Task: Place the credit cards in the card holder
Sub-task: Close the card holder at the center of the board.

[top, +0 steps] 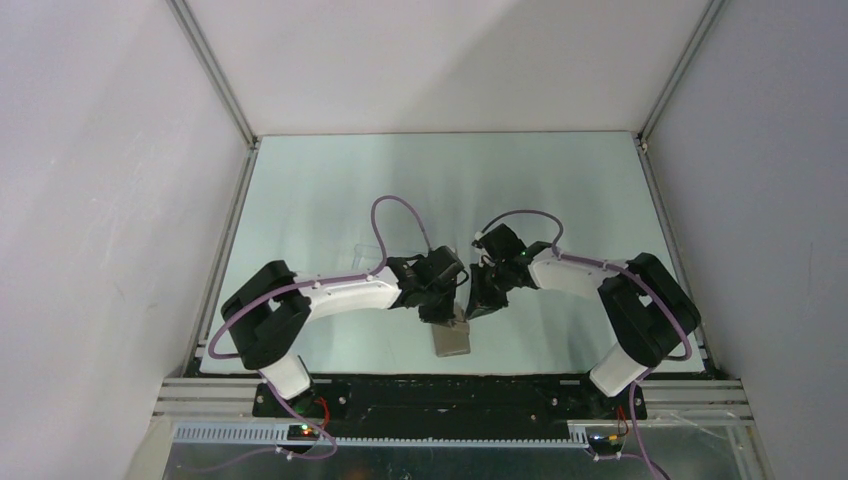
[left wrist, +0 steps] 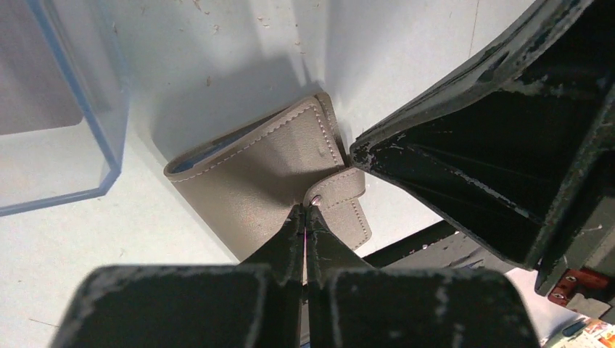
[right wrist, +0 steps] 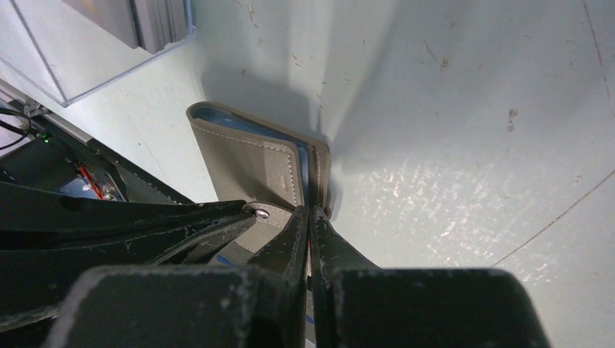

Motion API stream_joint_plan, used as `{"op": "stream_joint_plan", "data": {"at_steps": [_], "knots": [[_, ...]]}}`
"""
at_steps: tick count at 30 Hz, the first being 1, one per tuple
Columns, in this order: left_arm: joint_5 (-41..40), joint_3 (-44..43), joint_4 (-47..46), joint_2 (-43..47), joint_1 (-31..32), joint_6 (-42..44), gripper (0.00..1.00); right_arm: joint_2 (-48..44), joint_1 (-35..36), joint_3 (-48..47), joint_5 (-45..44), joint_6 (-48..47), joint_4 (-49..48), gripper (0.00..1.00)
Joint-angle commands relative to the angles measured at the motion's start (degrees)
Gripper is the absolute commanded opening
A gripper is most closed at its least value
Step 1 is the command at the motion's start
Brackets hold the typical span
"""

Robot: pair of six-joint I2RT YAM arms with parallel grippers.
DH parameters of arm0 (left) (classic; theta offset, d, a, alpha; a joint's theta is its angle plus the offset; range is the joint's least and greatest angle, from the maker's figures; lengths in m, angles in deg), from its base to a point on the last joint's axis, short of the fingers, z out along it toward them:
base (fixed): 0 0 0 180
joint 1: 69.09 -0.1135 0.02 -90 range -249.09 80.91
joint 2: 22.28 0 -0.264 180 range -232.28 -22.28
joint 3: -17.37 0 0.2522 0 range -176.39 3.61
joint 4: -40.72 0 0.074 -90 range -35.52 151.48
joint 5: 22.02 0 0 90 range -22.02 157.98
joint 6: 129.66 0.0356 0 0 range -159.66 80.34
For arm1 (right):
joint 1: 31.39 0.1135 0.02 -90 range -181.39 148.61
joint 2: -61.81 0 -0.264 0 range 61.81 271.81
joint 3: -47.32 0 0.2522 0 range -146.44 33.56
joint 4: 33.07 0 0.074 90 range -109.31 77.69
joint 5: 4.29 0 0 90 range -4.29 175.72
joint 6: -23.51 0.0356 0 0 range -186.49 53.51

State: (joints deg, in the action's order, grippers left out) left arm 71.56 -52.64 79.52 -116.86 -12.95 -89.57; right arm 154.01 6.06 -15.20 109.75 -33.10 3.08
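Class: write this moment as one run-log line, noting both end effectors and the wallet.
left end effector: shut on wallet tab | right end effector: shut on wallet edge | wallet: folded, on table

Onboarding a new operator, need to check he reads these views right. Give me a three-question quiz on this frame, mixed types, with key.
1. True or false: the card holder lies spread open flat.
2. What is the left gripper shut on? A) a credit card B) the card holder's snap tab C) the clear box
3. Fill in: in the right wrist view, the lining showing along the card holder's edge is light ____.

Key: 1 false, it is folded over. 2 B. 3 blue.
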Motion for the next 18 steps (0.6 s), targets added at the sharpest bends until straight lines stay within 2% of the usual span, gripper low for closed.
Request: {"op": "stream_joint_plan", "data": {"at_steps": [1,12,18], "knots": [[-0.7,-1.4,1.2,1.1,-0.3,1.6,0.0,0.6,0.3,-3.5,1.2,-0.9,-2.4,0.04],[-0.4,-1.4,1.1,-0.2,-0.2,1.6,0.0,4.2,1.1,-5.3,2.5,-1.3,-2.5,0.04],[-0.3,-1.1,1.2,-1.3,-0.2,1.5,0.0,3.1,2.3,-5.3,1.2,-1.7,-0.2,0.04]]}}
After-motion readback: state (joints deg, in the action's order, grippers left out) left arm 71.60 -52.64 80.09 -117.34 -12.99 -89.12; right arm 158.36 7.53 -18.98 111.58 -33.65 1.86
